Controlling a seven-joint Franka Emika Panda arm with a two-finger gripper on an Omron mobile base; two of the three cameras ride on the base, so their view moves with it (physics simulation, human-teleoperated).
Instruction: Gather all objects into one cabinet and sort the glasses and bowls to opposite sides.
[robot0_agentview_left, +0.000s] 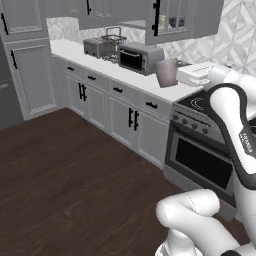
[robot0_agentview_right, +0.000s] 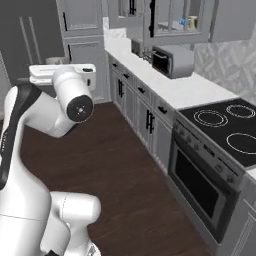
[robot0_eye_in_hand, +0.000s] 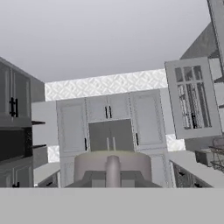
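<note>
– Cabinet (robot0_agentview_left: 170, 22) first: where does it sit from the arm?

– High on the wall above the tabletop (robot0_agentview_left: 145, 80), its door (robot0_agentview_left: 152, 20) swung open. A cream mug (robot0_agentview_left: 161, 22) and a dark bowl (robot0_agentview_left: 175, 21) are already on its shelf. In the right base view a small blue thing (robot0_agentview_right: 186, 22) shows there too.

– And what is being carried?

– The grey-taupe mug (robot0_agentview_left: 167, 73). It stands upright in the air over the floor, well out from the tabletop and stove (robot0_agentview_left: 200, 145), and the gripper (robot0_eye_in_hand: 112, 181) is closed on it from the side. In the hand view the mug fills the lower middle.

– So which way must it go?

– Up, I'd say. In the left base view the shelf lies almost straight above the mug and farther back, well apart from it. The hand looks across the room, with the open door (robot0_eye_in_hand: 192, 98) off to its right. I judge the hand must lift and turn toward that side, keeping the mug level.

– Which side of the shelf?

– By the cream mug, away from the bowls, as I read it.
</note>
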